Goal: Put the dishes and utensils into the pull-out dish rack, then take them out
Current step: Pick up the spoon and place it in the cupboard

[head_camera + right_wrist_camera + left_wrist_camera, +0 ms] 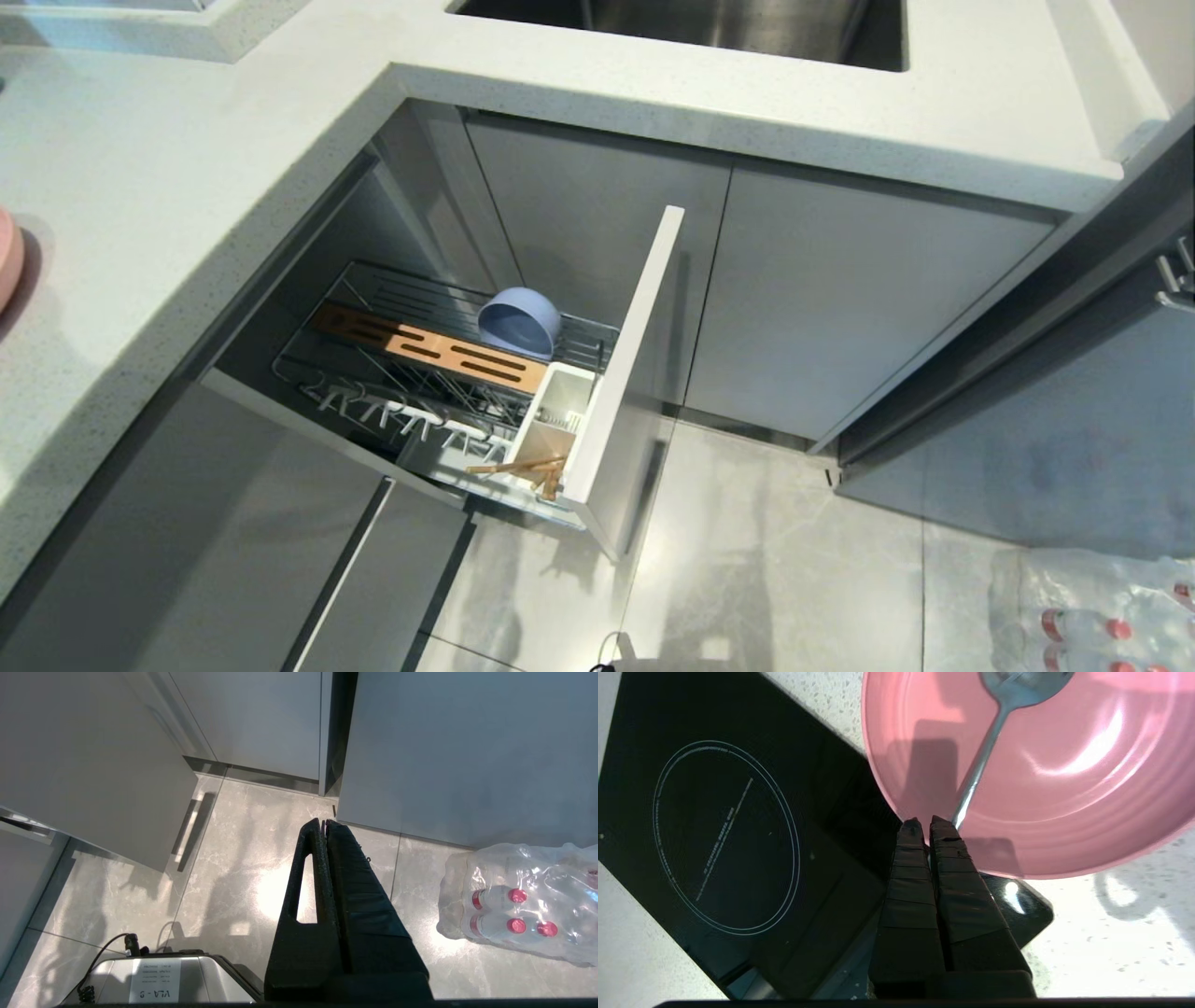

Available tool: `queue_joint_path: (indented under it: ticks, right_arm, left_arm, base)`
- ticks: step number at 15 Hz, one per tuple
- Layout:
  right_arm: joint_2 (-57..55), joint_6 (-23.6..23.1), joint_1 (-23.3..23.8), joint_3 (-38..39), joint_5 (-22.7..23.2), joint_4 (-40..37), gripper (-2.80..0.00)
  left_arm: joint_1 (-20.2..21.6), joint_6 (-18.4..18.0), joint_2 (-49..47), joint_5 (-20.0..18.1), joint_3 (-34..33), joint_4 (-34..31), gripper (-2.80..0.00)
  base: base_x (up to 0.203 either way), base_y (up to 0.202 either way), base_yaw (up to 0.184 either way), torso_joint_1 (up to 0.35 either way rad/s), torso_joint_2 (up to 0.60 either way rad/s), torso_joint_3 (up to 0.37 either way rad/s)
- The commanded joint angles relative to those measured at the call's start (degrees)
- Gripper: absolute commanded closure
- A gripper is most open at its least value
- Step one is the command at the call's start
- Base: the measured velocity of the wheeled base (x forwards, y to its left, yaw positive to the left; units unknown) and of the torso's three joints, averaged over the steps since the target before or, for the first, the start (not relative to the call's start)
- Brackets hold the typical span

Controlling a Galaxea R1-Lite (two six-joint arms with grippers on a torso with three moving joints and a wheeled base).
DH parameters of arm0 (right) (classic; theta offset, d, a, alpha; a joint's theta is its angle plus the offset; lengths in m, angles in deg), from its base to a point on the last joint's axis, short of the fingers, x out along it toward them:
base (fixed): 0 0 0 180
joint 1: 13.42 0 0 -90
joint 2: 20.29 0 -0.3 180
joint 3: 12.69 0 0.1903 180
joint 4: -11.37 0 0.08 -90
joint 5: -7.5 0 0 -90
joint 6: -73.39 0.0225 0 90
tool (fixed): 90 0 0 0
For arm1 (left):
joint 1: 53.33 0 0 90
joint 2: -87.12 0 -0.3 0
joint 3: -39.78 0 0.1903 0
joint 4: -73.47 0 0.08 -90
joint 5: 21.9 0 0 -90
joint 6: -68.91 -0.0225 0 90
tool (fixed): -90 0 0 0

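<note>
The left gripper [927,821] has its fingers clamped on the spoon [980,760] handle tip, over the plate [1064,812]. Such a slim end-grip may let it swivel or slip. The right gripper [323,822], fingers together, hangs idle.

A pull-out dish rack [611,373] stands open under a pale stone bench [168,205]. A blue-grey bowl [519,322] leans on its side in the wire basket, beside a wooden slotted insert [429,350]. Chopsticks [518,465] lie across the white cutlery holder [553,420].

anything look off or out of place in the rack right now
Yes: the chopsticks lie flat across the near end of the white cutlery holder, tips poking past its edge, not standing inside. The blue-grey bowl rests tilted on its side against the wire basket.
</note>
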Motion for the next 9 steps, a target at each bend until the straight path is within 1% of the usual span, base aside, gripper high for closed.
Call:
queue_joint_path:
  ticks: [1,2,6,7,9]
  right_arm:
    - [-0.1,0.0,0.0,0.0,0.0,0.0,0.0]
    - [0.0,0.0,0.0,0.0,0.0,0.0,0.0]
    - [-0.1,0.0,0.0,0.0,0.0,0.0,0.0]
    - [-0.1,0.0,0.0,0.0,0.0,0.0,0.0]
    - [0.0,0.0,0.0,0.0,0.0,0.0,0.0]
  left_arm:
    - [-0.1,-0.2,-1.5,0.7,0.0,-0.1,0.0]
    - [-0.4,-0.2,-1.9,1.1,0.0,0.0,0.0]
    - [-5.3,-0.6,-3.8,1.3,-0.1,-1.8,0.0]
    - [-5.8,-1.3,-3.9,1.3,-0.1,-2.6,0.0]
    - [-5.8,-1.5,-3.4,1.4,-0.1,-3.4,0.0]
  base:
    - [0.0,0.0,0.0,0.0,0.0,0.0]
    - [0.0,0.0,0.0,0.0,0.0,0.0]
    - [0.0,0.0,0.0,0.0,0.0,0.0]
    - [0.0,0.0,0.0,0.0,0.0,0.0]
    - [0.0,0.0,0.0,0.0,0.0,0.0]
